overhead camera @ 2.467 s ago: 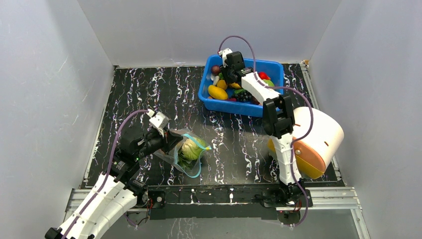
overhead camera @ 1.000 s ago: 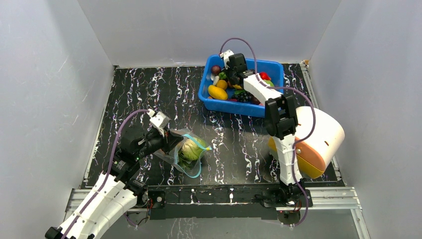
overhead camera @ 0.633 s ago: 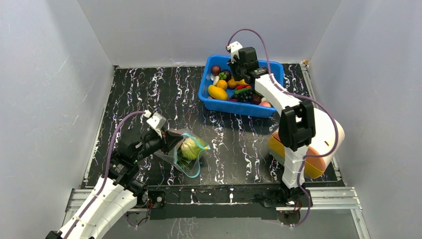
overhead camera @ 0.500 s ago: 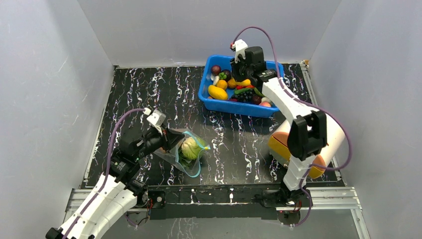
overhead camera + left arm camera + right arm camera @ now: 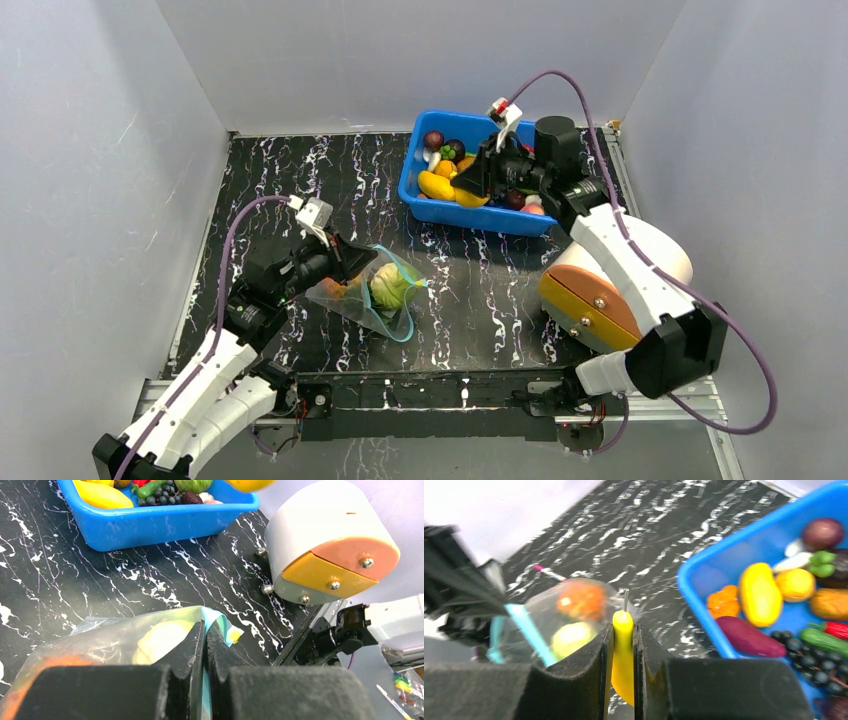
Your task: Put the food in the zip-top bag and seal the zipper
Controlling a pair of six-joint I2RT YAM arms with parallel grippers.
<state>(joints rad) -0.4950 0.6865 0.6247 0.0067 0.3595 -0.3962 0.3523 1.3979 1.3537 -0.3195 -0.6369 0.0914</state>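
The clear zip-top bag [image 5: 372,298] lies at the front left with a green cabbage [image 5: 392,288] and an orange piece [image 5: 335,290] inside. My left gripper [image 5: 352,265] is shut on its teal zipper [image 5: 220,621] and holds the mouth edge up; the bag [image 5: 115,635] shows beside the fingers in the left wrist view. My right gripper [image 5: 472,188] is shut on a yellow pear [image 5: 623,652] and holds it above the front edge of the blue bin [image 5: 470,215]. The right wrist view shows the bag [image 5: 569,615] beyond the pear.
The blue bin [image 5: 704,575] holds several more toy fruits and vegetables. A white drum with an orange end [image 5: 620,290] lies at the right by the right arm's base. Grey walls close the black marbled table on three sides.
My right gripper has come up out of the bin with the pear and swung toward the bin's front edge. My left gripper has shifted the bag slightly right and raised its mouth.
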